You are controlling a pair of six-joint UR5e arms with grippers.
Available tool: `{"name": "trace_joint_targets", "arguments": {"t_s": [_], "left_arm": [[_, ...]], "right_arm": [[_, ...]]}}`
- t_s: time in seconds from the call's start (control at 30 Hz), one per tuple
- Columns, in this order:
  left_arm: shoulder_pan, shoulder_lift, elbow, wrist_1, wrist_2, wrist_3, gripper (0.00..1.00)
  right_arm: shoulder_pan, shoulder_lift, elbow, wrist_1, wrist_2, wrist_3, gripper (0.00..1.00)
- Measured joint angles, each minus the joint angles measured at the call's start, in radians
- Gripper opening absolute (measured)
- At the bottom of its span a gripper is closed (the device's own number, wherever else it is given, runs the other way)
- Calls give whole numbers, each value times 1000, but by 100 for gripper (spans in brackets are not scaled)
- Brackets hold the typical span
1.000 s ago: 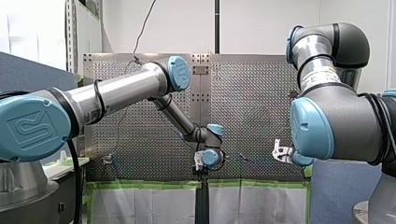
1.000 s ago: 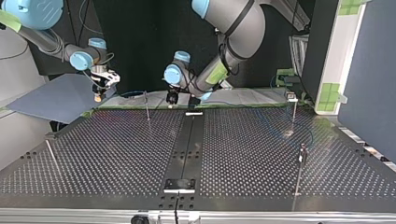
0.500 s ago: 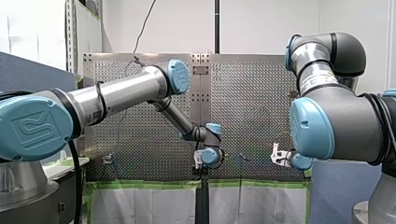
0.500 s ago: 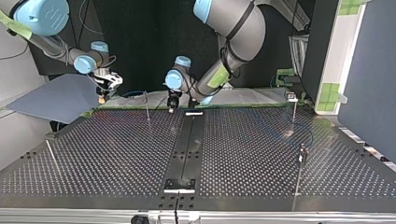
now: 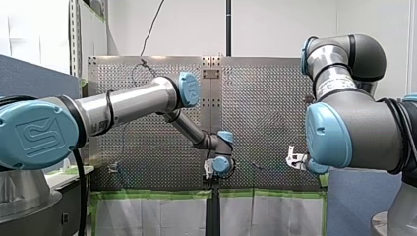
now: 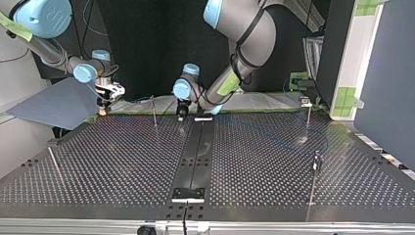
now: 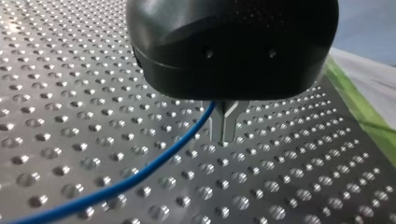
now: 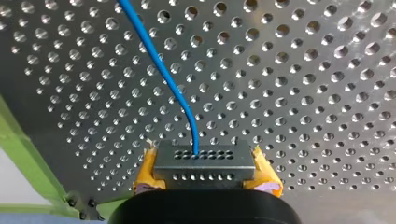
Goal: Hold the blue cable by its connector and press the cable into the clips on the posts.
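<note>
Our right arm's jaws are clamped on the grey connector (image 8: 204, 161), with the yellow pads (image 8: 148, 169) pressing its two ends. The blue cable (image 8: 159, 70) leaves the connector's face and runs away over the perforated tabletop (image 8: 303, 93). Our left arm's jaws stand together, metal fingertips (image 7: 224, 133) at the tabletop. The cable passes just beside them; we cannot tell whether it touches. In the top view, a thin post (image 6: 154, 111) stands between the two arms' jaws.
</note>
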Motion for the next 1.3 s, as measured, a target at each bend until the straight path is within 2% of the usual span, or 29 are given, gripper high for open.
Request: {"name": "trace_joint_targets", "arguments": {"t_s": [0.13, 0.5, 0.8, 1.0, 1.23, 1.27, 1.3], "left_arm": [[4, 0, 3, 1, -13, 0, 0], [8, 0, 4, -11, -20, 5, 0], [9, 0, 4, -10, -24, 19, 0], [5, 0, 1, -8, -39, 32, 0], [0, 1, -4, -7, -51, 60, 0], [-1, 1, -6, -6, -54, 67, 7], [-2, 1, -9, -5, -56, 77, 7]], "right_arm": [[-1, 1, -10, -5, -17, 13, 0], [-7, 2, -33, -9, -36, 29, 0], [-14, 4, -63, -5, -59, 58, 0], [-19, 11, -76, 1, -54, 60, 0], [-20, 55, -131, 62, -40, 54, 0], [-20, 57, -134, 71, -40, 54, 0], [-20, 58, -137, 79, -41, 54, 0]]}}
